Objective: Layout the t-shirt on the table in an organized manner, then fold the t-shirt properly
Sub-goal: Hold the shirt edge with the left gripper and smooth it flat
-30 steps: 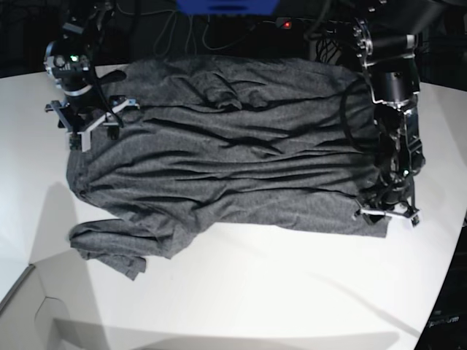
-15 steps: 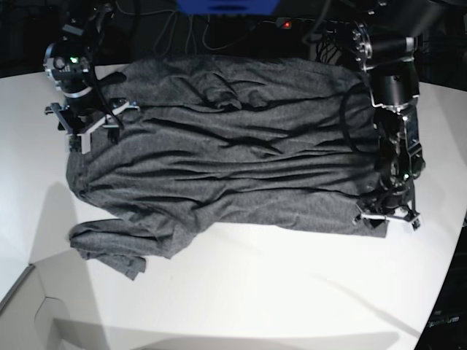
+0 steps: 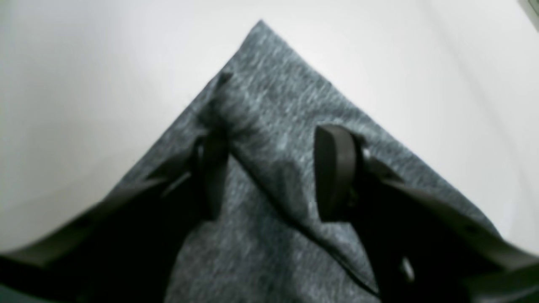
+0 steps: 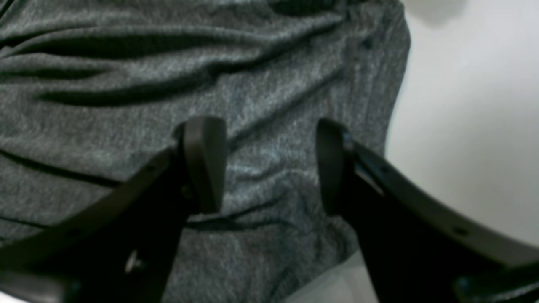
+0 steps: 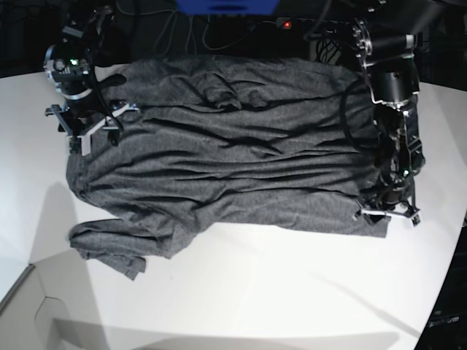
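T-shirt (image 5: 233, 153) lies spread across the far half of the white surface (image 5: 277, 292), long axis running side to side, body mostly flat but ridged with creases; one sleeve is bunched toward the near left of the base view. Left gripper (image 3: 269, 172) sits over a pointed corner of the fabric, jaws apart, a raised fold of cloth standing between them; pads not seen pressing it, so no grip is confirmed. This placement suits a corner pinch, since a corner gives the most control for pulling the hem straight. Right gripper (image 4: 265, 164) hangs above the opposite end near the shirt's edge, jaws wide, nothing held. Arms at opposite ends would let the cloth be tensioned between them. Judgement: layout step unfinished; folding not begun. Risk: a pinch catching only the top layer.
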